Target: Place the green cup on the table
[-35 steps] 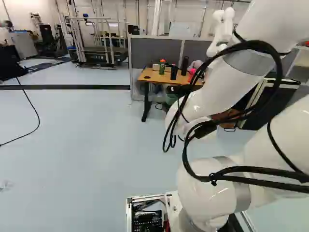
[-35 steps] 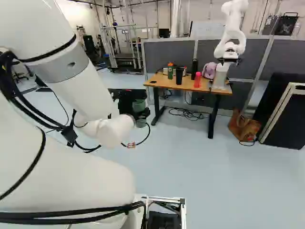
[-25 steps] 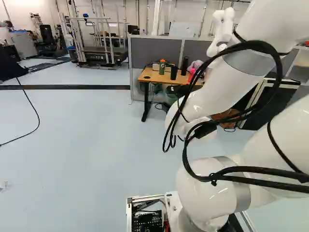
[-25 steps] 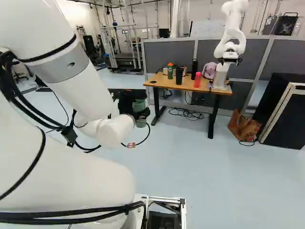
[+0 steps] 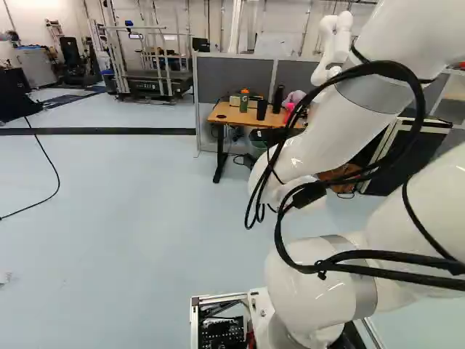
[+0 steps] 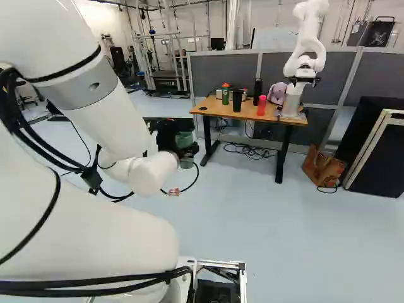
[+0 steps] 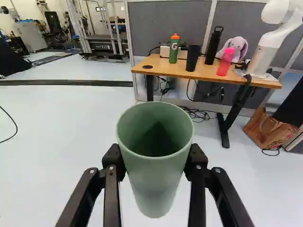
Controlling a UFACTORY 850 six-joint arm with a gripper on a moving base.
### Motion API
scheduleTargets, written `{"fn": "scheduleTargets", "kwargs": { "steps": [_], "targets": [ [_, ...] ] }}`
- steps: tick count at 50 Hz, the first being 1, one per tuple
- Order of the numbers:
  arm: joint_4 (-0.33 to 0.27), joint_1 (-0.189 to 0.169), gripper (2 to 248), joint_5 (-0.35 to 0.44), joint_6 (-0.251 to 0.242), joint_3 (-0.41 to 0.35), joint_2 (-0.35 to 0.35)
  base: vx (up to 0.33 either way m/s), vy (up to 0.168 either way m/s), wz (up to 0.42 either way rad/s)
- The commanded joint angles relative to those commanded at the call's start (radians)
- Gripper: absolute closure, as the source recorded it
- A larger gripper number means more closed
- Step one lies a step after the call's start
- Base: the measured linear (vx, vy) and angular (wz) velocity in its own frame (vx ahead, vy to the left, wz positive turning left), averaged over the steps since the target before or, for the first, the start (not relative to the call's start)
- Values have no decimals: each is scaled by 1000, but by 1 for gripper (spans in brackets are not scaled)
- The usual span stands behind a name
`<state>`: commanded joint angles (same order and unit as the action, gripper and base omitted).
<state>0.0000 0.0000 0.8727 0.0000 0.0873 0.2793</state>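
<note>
In the right base view my gripper (image 6: 187, 150) reaches out past the arm's wrist, around the green cup (image 6: 184, 139), well short of the wooden table (image 6: 208, 105). Seen from the wrist, the black fingers of the gripper (image 7: 155, 163) press the pale green cup (image 7: 154, 184) from both sides. The cup is upright with its round mouth showing, dark inside, and hangs above the floor. Beyond it stands the table (image 7: 165, 67), higher up and off to one side. The orange pads are hidden behind the cup.
On the table stand a green bottle (image 7: 173, 49), black tumbler (image 7: 192, 57), black bottle (image 7: 213, 46), pink bottle (image 7: 225, 61), plush toy (image 7: 239, 47) and another robot (image 7: 265, 52). Cables (image 6: 249, 150) lie beneath; a brown bag (image 6: 324, 167) sits on the floor beside it.
A pale spot on the floor has slid slightly toward the left edge of the left base view, so the base may have crept. The arm's pose looks unchanged.
</note>
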Motion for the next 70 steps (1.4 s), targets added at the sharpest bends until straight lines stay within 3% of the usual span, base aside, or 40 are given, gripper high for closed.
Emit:
{"fn": "scheduleTargets", "kwargs": {
  "steps": [31,70],
  "targets": [
    [0,0,124,0,0,0,0,44,0,-5],
    [0,0,124,0,0,0,0,337,20,-42]
  ]
}}
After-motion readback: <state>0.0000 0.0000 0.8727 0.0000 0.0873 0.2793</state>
